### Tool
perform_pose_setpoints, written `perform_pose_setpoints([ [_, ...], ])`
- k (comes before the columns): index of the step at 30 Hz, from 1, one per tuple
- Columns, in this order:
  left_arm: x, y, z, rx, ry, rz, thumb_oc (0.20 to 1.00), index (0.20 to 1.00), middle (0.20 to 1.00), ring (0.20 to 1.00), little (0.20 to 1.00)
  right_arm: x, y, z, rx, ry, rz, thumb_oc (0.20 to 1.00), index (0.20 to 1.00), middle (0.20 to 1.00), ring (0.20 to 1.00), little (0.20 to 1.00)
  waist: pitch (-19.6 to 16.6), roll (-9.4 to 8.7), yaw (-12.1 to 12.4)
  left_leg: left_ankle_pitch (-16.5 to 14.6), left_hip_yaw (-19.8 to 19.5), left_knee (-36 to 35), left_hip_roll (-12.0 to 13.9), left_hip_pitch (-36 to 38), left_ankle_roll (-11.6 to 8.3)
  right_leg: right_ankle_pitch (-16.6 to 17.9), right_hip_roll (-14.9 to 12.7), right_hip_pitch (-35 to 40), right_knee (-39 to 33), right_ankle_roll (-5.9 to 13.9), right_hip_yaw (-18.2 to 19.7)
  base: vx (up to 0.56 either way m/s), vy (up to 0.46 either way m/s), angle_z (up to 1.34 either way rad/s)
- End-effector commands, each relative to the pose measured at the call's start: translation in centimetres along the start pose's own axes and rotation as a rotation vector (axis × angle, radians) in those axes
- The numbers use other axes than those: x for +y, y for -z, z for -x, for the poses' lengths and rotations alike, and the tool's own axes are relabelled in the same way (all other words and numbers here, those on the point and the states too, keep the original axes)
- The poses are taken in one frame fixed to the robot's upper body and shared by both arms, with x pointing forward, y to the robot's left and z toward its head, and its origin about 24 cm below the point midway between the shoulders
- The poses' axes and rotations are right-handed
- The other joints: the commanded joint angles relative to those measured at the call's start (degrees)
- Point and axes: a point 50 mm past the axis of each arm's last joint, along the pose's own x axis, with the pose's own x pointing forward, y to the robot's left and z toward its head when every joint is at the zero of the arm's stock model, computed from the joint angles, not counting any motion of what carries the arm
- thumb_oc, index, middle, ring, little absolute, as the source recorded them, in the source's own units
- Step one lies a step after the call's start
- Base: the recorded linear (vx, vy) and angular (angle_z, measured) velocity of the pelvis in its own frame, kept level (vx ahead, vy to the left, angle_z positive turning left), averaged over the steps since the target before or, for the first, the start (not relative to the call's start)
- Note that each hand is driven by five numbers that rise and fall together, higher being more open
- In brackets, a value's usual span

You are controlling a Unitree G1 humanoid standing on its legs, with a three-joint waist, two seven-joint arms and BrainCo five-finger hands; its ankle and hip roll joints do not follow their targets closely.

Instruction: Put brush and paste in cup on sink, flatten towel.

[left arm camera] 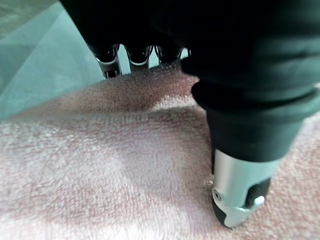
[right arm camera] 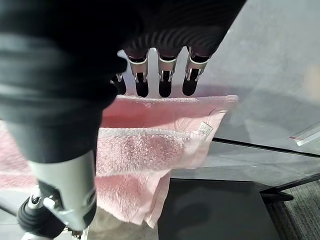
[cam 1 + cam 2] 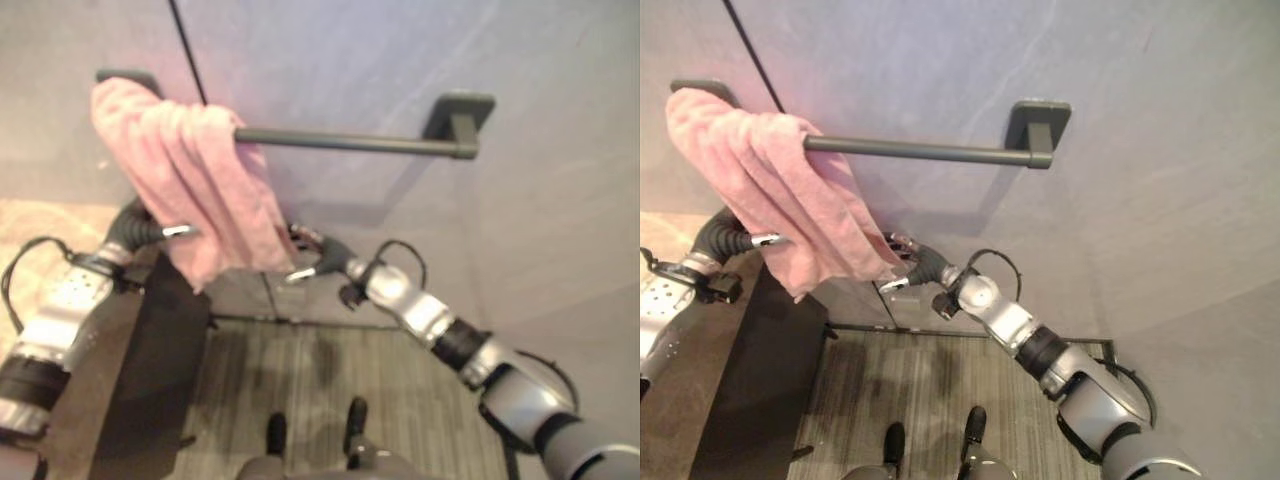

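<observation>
Towel (image 3: 200, 190), pink and bunched, hangs from the left end of a dark towel bar (image 3: 350, 141), and both hands are at its lower part. In the left wrist view the left hand (image 1: 240, 100) has its thumb pressed onto the pink cloth while the fingers (image 1: 111, 64) reach over a fold beyond it, thumb and fingers spread apart with the fabric between them. In the head views that same hand (image 3: 150, 228) sits at the towel's left edge, a silver fingertip showing against the cloth.

In the right wrist view the right hand (image 2: 65, 100) has its fingers (image 2: 163, 75) straight and side by side, their dark tips just at the top hem of the towel, the thumb spread well away from them and closing on nothing. A small white label (image 2: 204, 129) sits near the towel's corner just past those fingertips. From the head the right hand (image 3: 915, 265) is at the towel's lower right edge, partly behind the cloth.

Past the fingers lies a smooth grey-lilac wall (image 3: 1090, 80), which carries the bar on two dark brackets. Below the towel stands a dark cabinet or block (image 3: 160, 370), and under that a grey planked floor (image 3: 300, 390). The right wrist view alone shows the towel's folded lower corner hanging over the dark top below it; the head views alone show the bar and how much of it is bare to the right of the towel.
</observation>
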Motion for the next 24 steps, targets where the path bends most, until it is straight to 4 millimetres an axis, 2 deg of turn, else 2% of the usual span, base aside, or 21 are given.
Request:
perform_pose_setpoints([
  [1,0.6,-5.5,-1.9,-0.242,-0.052,0.029,1.0,1.0,1.0,1.0,1.0,-0.3,-5.2,-2.5,-0.16,0.012,0.034,1.0,1.0,1.0,1.0,1.0,1.1,-0.57,0.43,-0.8,0.71,0.63,0.04,-2.35,1.42,-1.93,-4.49,2.31,-0.05,6.16,-0.82,0.0,0.0,0.0],
  [6,0.7,-5.7,-1.8,-0.255,-0.055,0.037,1.0,1.0,1.0,1.0,1.0,0.3,-5.8,-3.5,-0.15,0.002,0.03,1.0,1.0,1.0,1.0,1.0,1.03,-0.72,1.0,-0.87,0.66,0.63,0.02,-2.03,1.52,-1.99,-4.48,2.63,-0.05,5.98,-0.79,0.0,0.0,0.0],
  [11,0.5,-6.1,-2.0,-0.266,-0.05,0.03,1.0,1.0,1.0,1.0,1.0,0.1,-6.3,-3.8,-0.153,0.022,0.023,1.0,1.0,1.0,1.0,1.0,1.11,-0.72,1.11,-0.59,0.18,0.63,-0.08,-2.57,1.49,-2.11,-4.36,2.43,-0.05,5.84,-0.6,0.0,0.001,0.01],
  [12,0.4,-6.1,-2.1,-0.265,-0.047,0.032,1.0,1.0,1.0,1.0,1.0,0.2,-6.4,-3.9,-0.153,0.02,0.02,0.435,0.435,0.435,0.435,0.435,1.03,-0.78,1.13,-0.53,0.06,0.63,-0.07,-2.76,1.54,-2.11,-4.36,2.27,-0.05,5.81,-0.5,-0.01,0.01,0.06],
  [14,0.2,-6.0,-2.2,-0.266,-0.051,0.035,1.0,1.0,1.0,1.0,1.0,0.0,-6.4,-3.9,-0.153,0.03,0.019,0.2,0.2,0.2,0.2,0.2,0.94,-0.78,1.21,-0.52,-0.02,0.63,-0.12,-2.84,1.67,-2.05,-4.35,2.13,-0.05,5.76,-0.37,0.0,0.016,0.05],
  [20,0.2,-5.5,-1.8,-0.264,-0.071,0.051,1.0,1.0,1.0,1.0,1.0,-0.5,-6.8,-3.3,-0.191,0.056,0.011,0.2,0.2,0.2,0.2,0.2,1.13,-0.71,1.22,-0.61,0.17,0.63,-0.26,-2.7,1.88,-2.02,-4.34,2.12,-0.05,5.65,-0.12,0.0,0.0,0.0],
  [22,0.2,-5.5,-1.6,-0.28,-0.091,0.071,1.0,1.0,1.0,1.0,1.0,-1.4,-6.8,-2.1,-0.241,0.103,-0.052,0.2,0.2,0.2,0.2,0.2,1.13,-0.62,0.8,-0.86,0.43,0.63,-0.25,-2.34,2.07,-2.13,-4.46,2.33,-0.05,5.71,-0.06,0.0,0.0,0.0],
  [24,-0.1,-4.7,-1.3,-0.274,-0.111,0.117,1.0,1.0,1.0,1.0,1.0,-0.9,-6.2,-1.3,-0.263,0.105,-0.129,0.2,0.2,0.2,0.2,0.2,1.05,-0.49,0.48,-1.11,0.55,0.63,-0.3,-2.02,2.21,-2.24,-4.52,2.5,-0.05,5.73,-0.02,0.01,0.013,-0.02],
])
